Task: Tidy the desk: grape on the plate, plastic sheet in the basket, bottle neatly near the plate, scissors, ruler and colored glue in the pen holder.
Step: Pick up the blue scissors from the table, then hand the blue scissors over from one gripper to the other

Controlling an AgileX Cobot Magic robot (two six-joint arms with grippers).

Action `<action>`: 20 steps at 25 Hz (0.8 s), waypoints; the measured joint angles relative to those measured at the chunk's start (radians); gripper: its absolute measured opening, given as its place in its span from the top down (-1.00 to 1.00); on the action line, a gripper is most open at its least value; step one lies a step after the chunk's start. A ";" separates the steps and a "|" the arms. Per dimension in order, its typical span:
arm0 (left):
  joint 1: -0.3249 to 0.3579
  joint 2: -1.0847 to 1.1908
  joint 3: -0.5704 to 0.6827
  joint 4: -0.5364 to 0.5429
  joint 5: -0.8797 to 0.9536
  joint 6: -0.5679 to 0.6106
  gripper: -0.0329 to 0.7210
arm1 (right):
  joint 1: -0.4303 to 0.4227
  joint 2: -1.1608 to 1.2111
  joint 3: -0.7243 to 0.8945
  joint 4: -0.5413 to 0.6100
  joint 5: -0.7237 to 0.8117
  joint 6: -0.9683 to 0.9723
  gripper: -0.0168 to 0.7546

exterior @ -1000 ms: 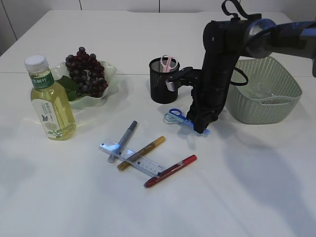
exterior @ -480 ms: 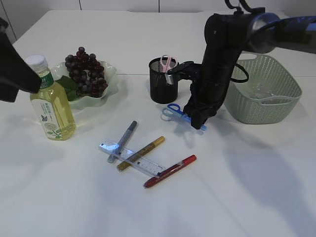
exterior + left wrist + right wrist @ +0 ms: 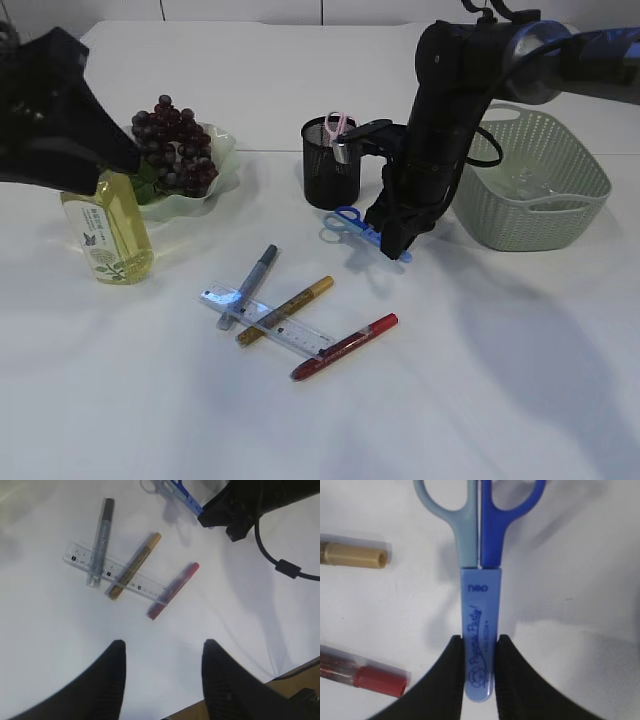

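Note:
My right gripper [image 3: 479,642] is shut on the sheathed blade end of the blue scissors [image 3: 480,580], which hang just above the table [image 3: 352,226] in front of the black pen holder [image 3: 330,170]. Pink scissors [image 3: 340,125] stand in the holder. The clear ruler [image 3: 268,322] lies over silver [image 3: 250,285], gold [image 3: 288,308] and red [image 3: 345,347] glue pens. Grapes [image 3: 175,140] rest on the green plate [image 3: 215,190], and the bottle [image 3: 108,235] stands beside it. A clear plastic sheet [image 3: 520,182] seems to lie in the basket [image 3: 560,215]. My left gripper [image 3: 162,652] hangs open and empty above the table.
My left arm [image 3: 55,110] looms at the left edge and hides the bottle's cap. The right arm [image 3: 440,120] stands between pen holder and basket. The table's near edge [image 3: 300,672] shows beside my left gripper.
My right gripper has carried the blue scissors slightly up and towards the pen holder. My left arm has swung into the exterior view from the left and now covers the bottle's cap.

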 joint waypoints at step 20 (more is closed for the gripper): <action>0.000 0.234 0.000 -0.337 -0.204 0.258 -0.05 | 0.000 -0.042 0.001 0.043 0.002 0.028 0.56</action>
